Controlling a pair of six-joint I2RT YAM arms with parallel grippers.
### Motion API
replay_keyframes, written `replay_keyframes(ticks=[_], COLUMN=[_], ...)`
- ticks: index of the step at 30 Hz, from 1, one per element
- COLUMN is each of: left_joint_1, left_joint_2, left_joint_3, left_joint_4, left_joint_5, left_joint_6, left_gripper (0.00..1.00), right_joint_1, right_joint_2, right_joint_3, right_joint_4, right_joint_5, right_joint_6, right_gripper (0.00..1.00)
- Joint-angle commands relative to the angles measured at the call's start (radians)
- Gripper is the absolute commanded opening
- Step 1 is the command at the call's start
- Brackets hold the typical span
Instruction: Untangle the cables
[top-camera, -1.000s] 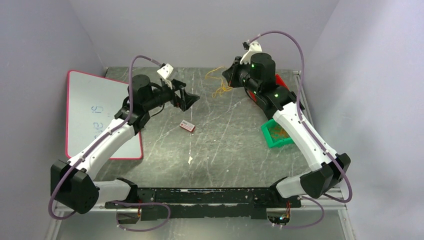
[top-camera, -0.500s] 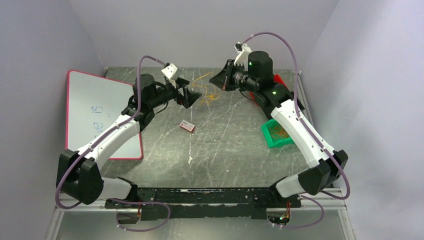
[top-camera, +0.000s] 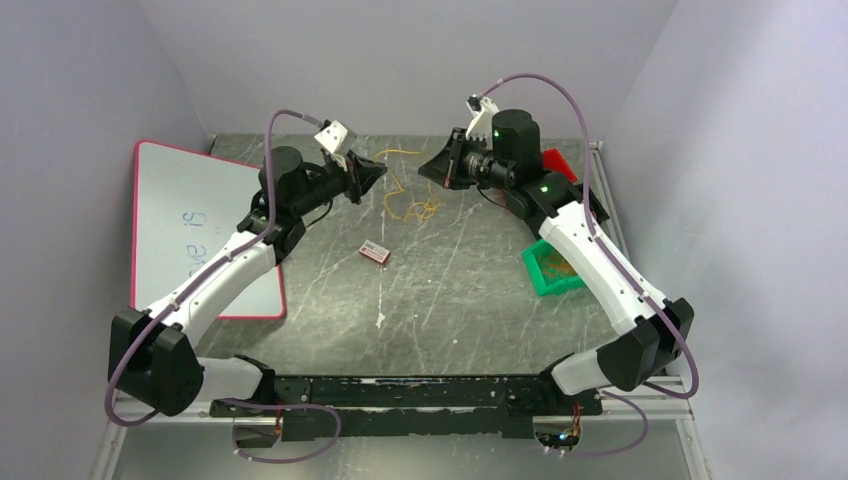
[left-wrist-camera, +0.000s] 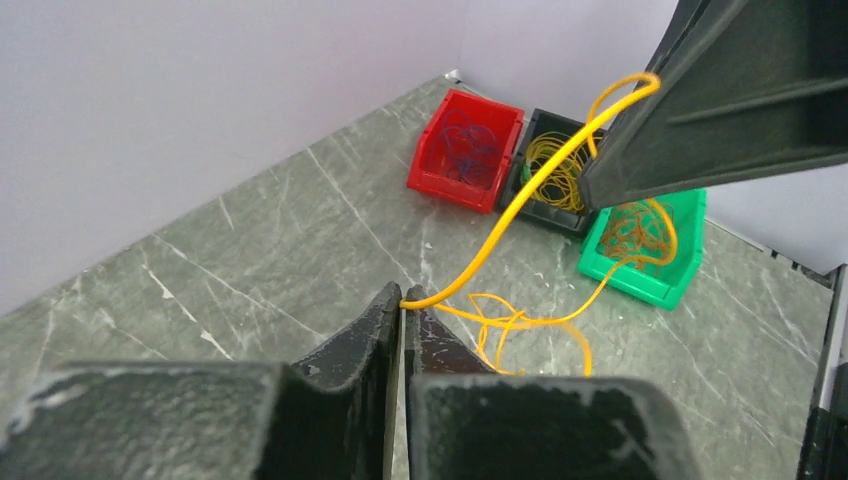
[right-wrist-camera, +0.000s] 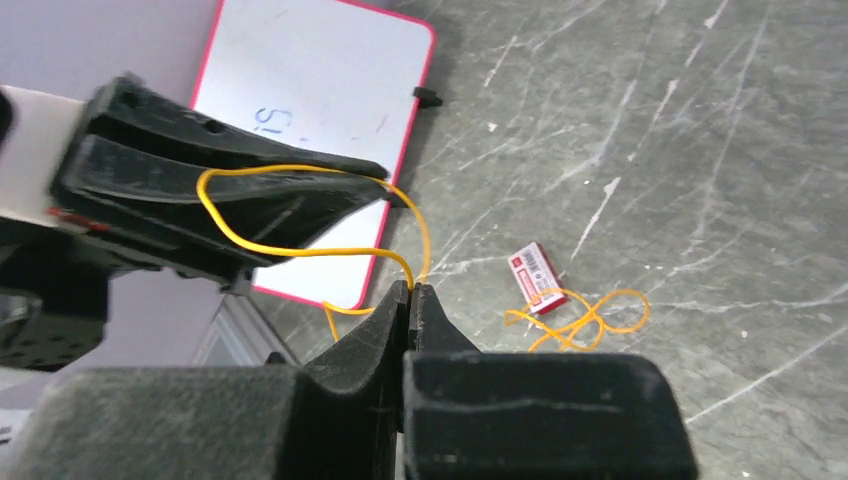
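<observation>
this is a robotics lab cell, not a home or shop. a left arm (top-camera: 215, 285) and a right arm (top-camera: 600, 265), white shells on black joints, are bolted to a black rail (top-camera: 420, 392) at the near edge of a scratched grey surface (top-camera: 470, 290). each ends in a black 2-finger tool: the left pincer (top-camera: 381, 169) and the right pincer (top-camera: 424, 170). purple hoses (top-camera: 268, 150) loop along both arms, and green status lights (top-camera: 544, 186) glow on the right one. plain pale panels (top-camera: 400, 60) wall the surface in on 3 sides. a red-rimmed whiteboard (top-camera: 190, 220) lies at the left. 3 small plastic sorting bins sit at the far right: a red bin (left-wrist-camera: 455, 195), a black bin (left-wrist-camera: 548, 114) and a green bin (left-wrist-camera: 630, 280).
</observation>
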Motion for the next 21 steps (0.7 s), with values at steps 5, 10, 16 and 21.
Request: replay_keyframes(ticks=[5,10,16,21], left_joint_1=[0.006,0.006,0.006,0.006], left_joint_2=[-0.07,-0.091,-0.111,-0.084], left_joint_3=[0.108,0.165,0.238,0.338], left_joint_4=[-0.151,-0.259,-0.342,-0.42], left_joint_5=[-0.083,-0.065,-0.016,0.037], left_joint_6=[0.053,0.088,0.097,0.112], left_gripper=[0.07,0.07,0.07,0.07], right_joint_1=[-0.021,-0.024,-0.024,-0.024], right_joint_2=[-0.079,-0.064,-0.036,0.014], right_joint_3=[-0.136,-0.22,-0.343,-0.433], right_joint_4=[0.124,0.314,0.6,0.819], right_joint_5=[0.164,0.204,0.232,0.202], right_joint_6=[-0.029,-0.013,-0.02,-0.011], right_gripper=[0.12,0.24,0.31,0.32])
